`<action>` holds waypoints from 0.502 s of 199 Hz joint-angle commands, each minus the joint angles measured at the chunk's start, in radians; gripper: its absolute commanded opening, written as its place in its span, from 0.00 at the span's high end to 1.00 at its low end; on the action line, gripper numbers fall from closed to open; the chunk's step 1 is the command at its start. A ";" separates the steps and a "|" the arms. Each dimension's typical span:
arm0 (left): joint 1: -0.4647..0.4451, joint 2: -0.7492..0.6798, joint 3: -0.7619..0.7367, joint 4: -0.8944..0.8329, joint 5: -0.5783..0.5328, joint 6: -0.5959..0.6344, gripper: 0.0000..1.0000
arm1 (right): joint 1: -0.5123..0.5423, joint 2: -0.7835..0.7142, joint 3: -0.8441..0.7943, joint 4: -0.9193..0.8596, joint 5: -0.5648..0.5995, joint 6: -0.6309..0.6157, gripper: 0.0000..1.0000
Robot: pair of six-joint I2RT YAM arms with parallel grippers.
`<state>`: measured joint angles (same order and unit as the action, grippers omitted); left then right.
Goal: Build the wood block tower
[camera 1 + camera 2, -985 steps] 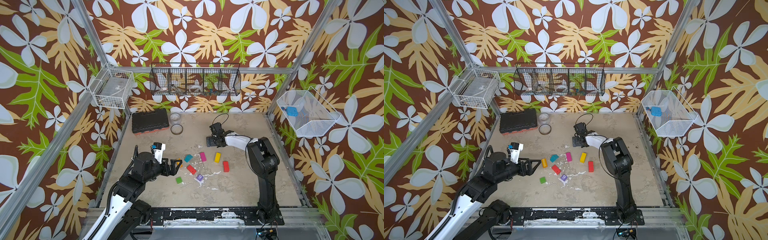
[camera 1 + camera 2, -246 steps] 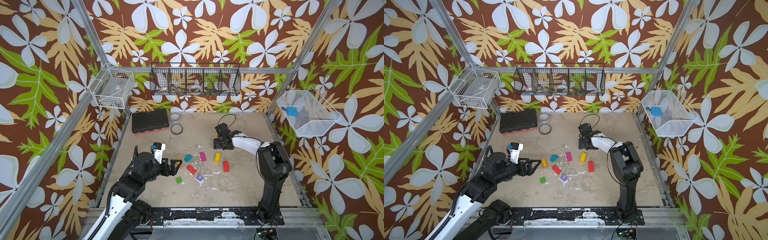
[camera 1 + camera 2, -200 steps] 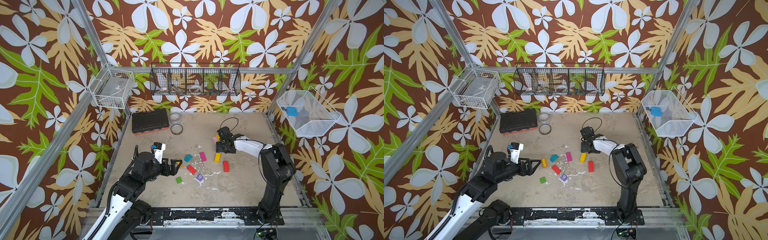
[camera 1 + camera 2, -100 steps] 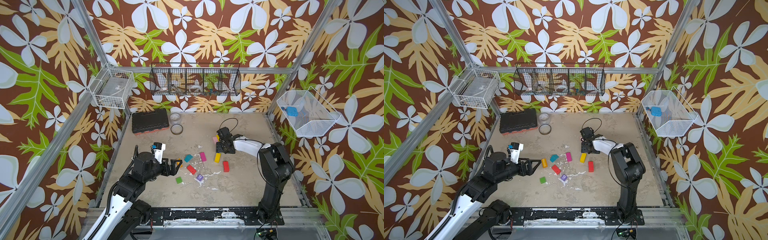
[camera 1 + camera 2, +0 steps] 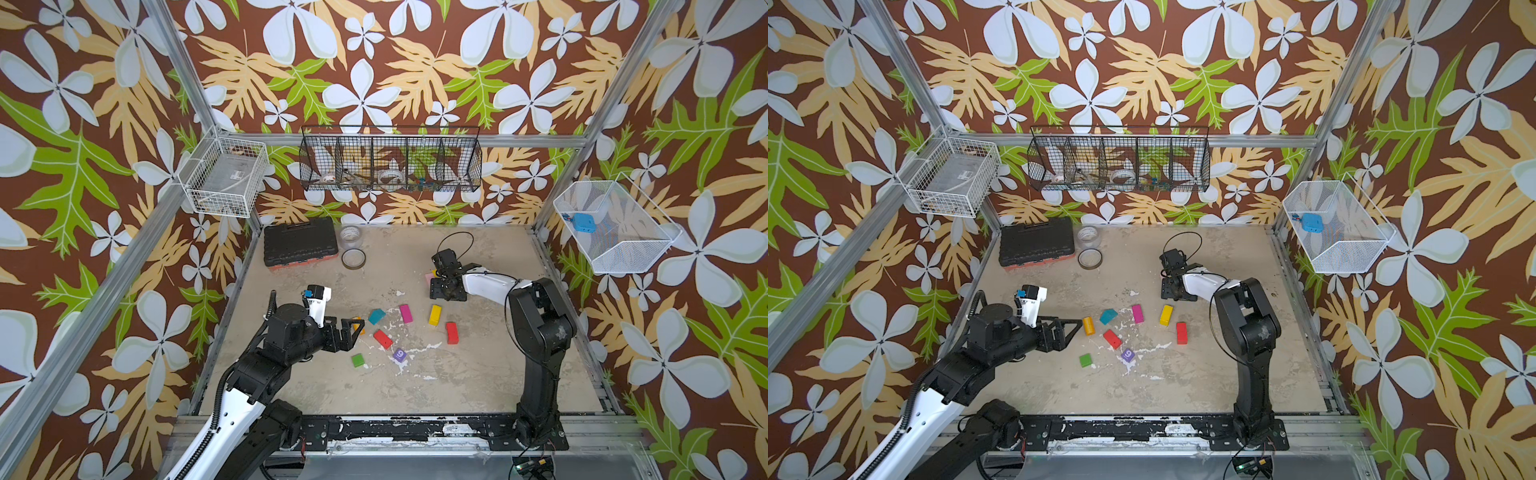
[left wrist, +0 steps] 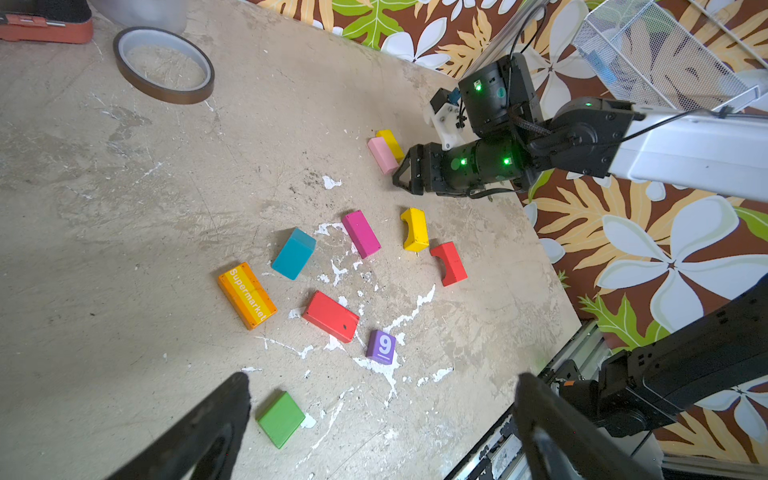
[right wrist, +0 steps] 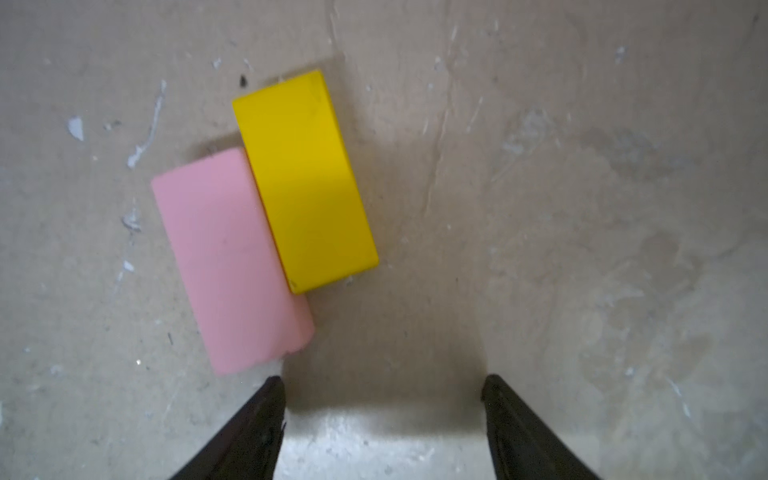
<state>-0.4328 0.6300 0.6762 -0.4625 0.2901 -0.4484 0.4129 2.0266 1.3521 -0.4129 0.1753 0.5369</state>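
Pink block (image 7: 230, 257) just beside right claw (image 7: 382, 386)

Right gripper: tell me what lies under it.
Between the right gripper's open fingers, only bare table. Just ahead of the fingertips a pink block and a yellow block lie side by side, touching. In both top views the gripper covers them almost wholly.

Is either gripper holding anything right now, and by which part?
Nothing is held. The right gripper is open and empty, with the pink block and yellow block lying just beyond its fingertips. The left gripper is open and empty.
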 commanded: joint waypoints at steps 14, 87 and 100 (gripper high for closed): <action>-0.001 0.000 0.002 0.010 0.001 -0.004 0.00 | -0.003 0.051 0.034 -0.051 0.003 -0.022 0.26; -0.001 -0.004 0.002 0.010 0.000 -0.004 0.00 | -0.014 0.050 0.034 -0.042 -0.009 -0.028 0.26; -0.001 -0.004 0.002 0.010 0.000 -0.003 0.00 | -0.013 0.030 0.010 -0.017 -0.029 -0.038 0.23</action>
<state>-0.4328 0.6273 0.6762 -0.4625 0.2901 -0.4484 0.4011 2.0686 1.3941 -0.3695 0.1810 0.5159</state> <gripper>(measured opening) 0.996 0.746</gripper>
